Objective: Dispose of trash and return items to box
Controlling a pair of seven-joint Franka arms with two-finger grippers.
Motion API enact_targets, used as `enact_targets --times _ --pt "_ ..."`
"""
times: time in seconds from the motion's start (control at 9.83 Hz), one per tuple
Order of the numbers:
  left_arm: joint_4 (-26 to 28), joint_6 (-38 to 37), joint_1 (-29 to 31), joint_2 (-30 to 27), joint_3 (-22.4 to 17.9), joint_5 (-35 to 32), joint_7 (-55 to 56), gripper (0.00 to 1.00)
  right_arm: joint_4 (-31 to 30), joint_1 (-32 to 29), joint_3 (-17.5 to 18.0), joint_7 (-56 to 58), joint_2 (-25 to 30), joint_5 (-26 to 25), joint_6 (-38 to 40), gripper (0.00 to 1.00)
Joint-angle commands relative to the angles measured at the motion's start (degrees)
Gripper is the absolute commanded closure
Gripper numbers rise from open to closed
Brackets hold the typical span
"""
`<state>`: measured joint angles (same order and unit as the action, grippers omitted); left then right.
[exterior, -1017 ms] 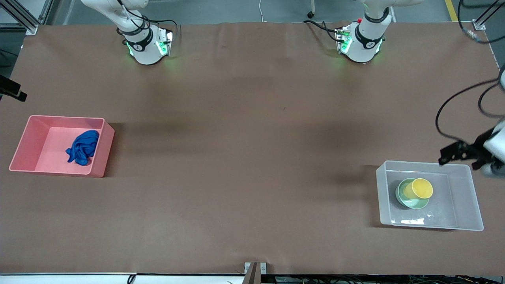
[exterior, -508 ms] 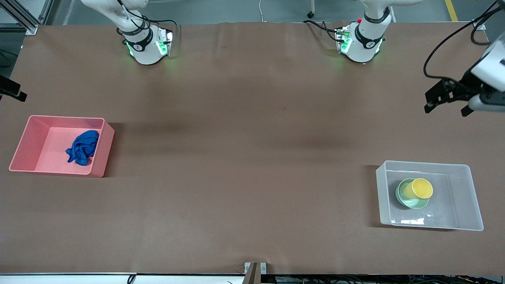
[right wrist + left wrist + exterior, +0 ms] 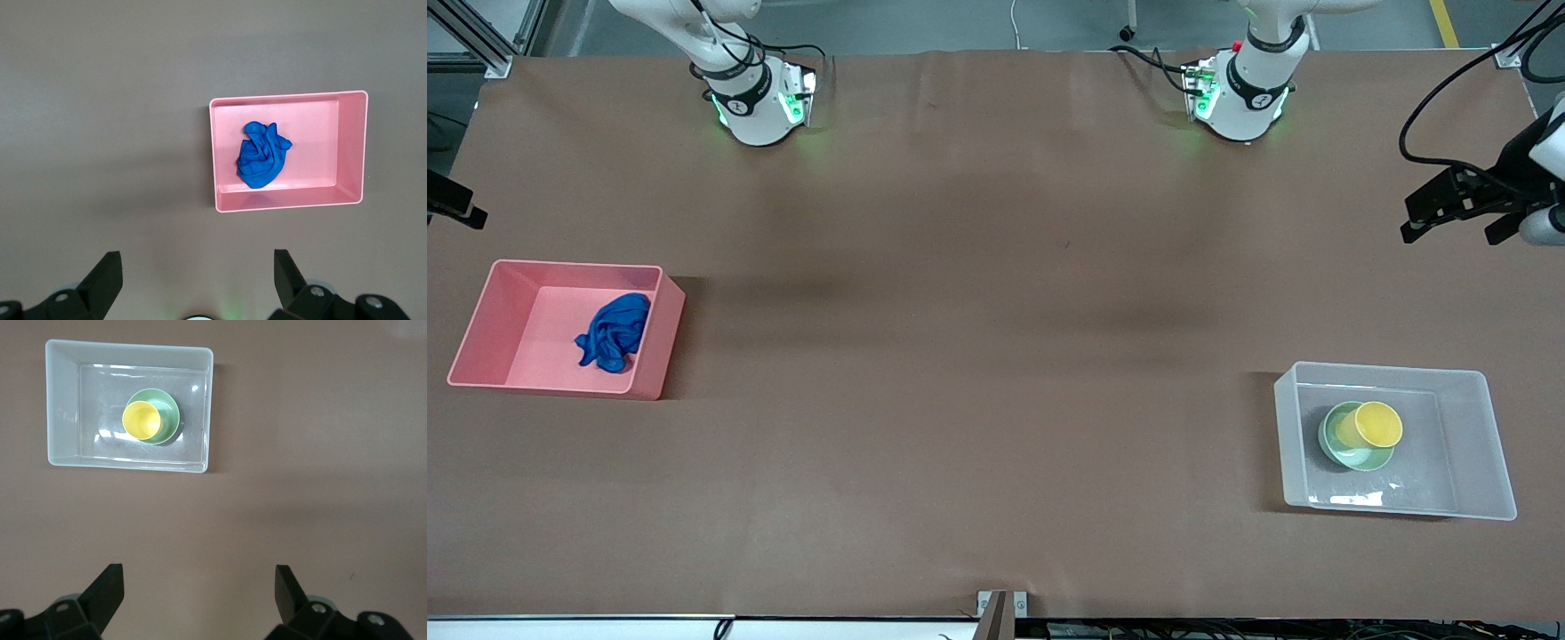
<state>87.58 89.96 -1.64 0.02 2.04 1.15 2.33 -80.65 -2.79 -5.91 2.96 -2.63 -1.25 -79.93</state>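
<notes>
The blue cloth (image 3: pixel 614 332) lies wadded inside the pink bin (image 3: pixel 480 311) at the right arm's end of the table. It also shows in the right wrist view (image 3: pixel 262 155). The yellow cup (image 3: pixel 1376 425) sits in the mint-green bowl (image 3: pixel 1334 442), and both are inside the clear box (image 3: pixel 1485 444) at the left arm's end. My left gripper (image 3: pixel 1448 233) is open and empty, up in the air over bare table at the left arm's end. In its wrist view (image 3: pixel 199 597) the box (image 3: pixel 60 407) lies well apart from it. My right gripper (image 3: pixel 198 280) is open and empty, high over bare table, and all but a finger tip is out of the front view.
The pink bin (image 3: pixel 287 99) and the clear box stand at the two ends of the brown table. The two arm bases (image 3: pixel 760 98) (image 3: pixel 1240 93) stand along the table's edge farthest from the front camera. The black tip of my right gripper juts in at the right arm's end.
My left gripper rose from already high in the air and moved away toward the arms' bases, then settled slightly. The cup, bowl, cloth and both bins have not moved.
</notes>
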Motion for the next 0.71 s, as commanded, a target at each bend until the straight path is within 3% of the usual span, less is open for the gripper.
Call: enact_targets --times 0.0,0.61 --pt "3.3 -0.6 -0.3 -1.4 -0.5 -0.5 0.1 0.00 0.0 -0.5 0.3 0.7 0.3 0.0 0.2 0.00" --pt "4.8 0.0 -1.6 -2.4 -2.0 -0.9 -1.4 0.01 0.0 -0.9 0.3 0.8 0.3 0.1 0.2 0.00"
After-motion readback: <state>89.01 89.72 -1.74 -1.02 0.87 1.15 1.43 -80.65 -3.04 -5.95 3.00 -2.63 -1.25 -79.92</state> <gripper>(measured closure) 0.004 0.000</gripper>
